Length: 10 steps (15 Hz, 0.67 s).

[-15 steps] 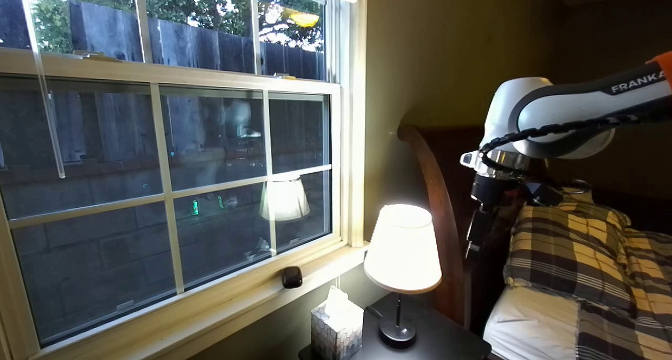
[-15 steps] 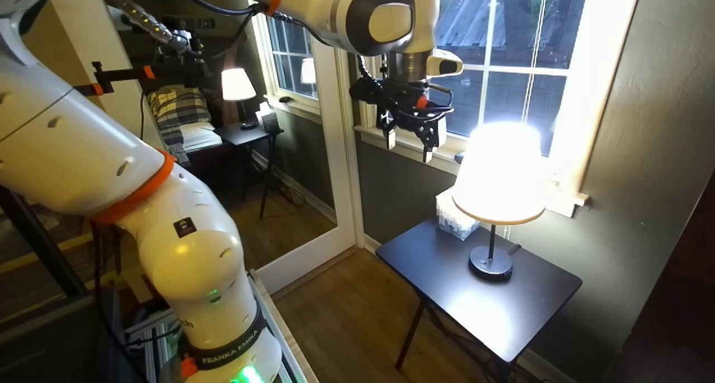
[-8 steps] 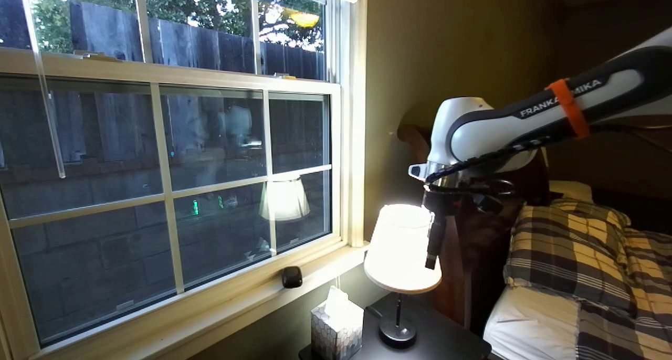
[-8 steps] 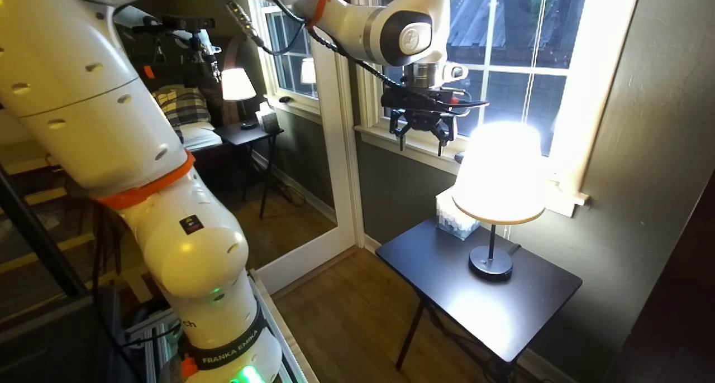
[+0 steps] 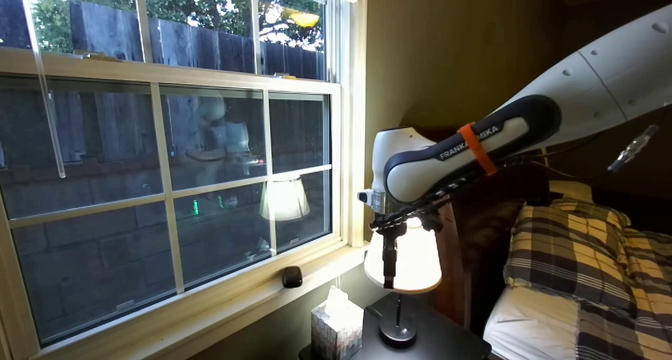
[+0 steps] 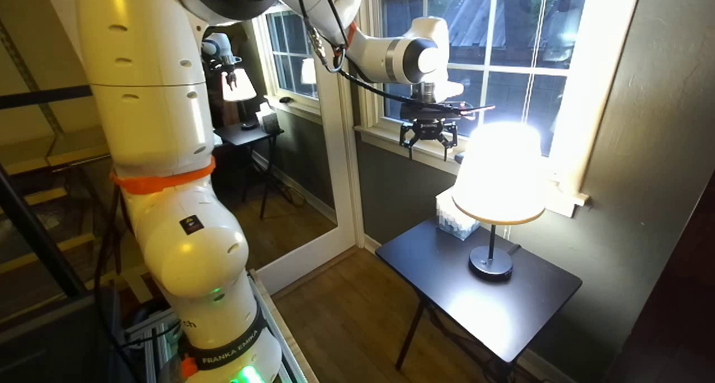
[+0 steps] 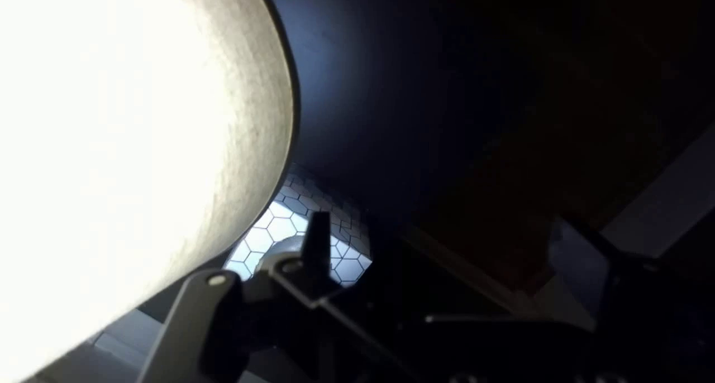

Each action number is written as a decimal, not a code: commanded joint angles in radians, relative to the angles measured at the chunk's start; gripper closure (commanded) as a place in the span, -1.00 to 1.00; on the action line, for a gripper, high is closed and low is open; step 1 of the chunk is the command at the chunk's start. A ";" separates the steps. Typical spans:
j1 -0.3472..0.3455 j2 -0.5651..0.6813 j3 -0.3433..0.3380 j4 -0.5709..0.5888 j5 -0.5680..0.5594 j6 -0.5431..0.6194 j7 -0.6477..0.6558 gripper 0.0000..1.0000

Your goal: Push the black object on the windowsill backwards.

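The black object (image 5: 292,277) is a small dark rounded lump on the cream-white windowsill (image 5: 226,311). In an exterior view the black object (image 6: 459,158) shows only in part at the edge of the lamp shade, on the sill (image 6: 385,139). My gripper (image 6: 428,156) points down with its two fingers apart and nothing between them. In an exterior view my gripper (image 5: 388,284) hangs in front of the lit lamp shade, right of the black object and apart from it. In the wrist view the fingers (image 7: 438,226) are spread; the black object does not show there.
The lit lamp (image 5: 415,255) stands on a black side table (image 6: 413,260). Its shade (image 7: 145,120) fills the left of the wrist view. A hexagon-patterned tissue box (image 5: 337,326) stands beside the lamp, below the sill. A mirror door (image 6: 296,193) and a bed (image 5: 567,255) are nearby.
The arm has swung toward the window and lowered, bringing the gripper from beside the bed to in front of the lamp shade. The black object has not moved. The fingers stay apart.
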 commanded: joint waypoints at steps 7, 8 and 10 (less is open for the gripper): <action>-0.037 0.295 0.066 0.357 -0.072 0.034 -0.076 -1.00; -0.037 0.320 0.074 0.382 -0.066 0.040 -0.079 -1.00; -0.045 0.365 0.094 0.418 -0.042 0.062 -0.089 -1.00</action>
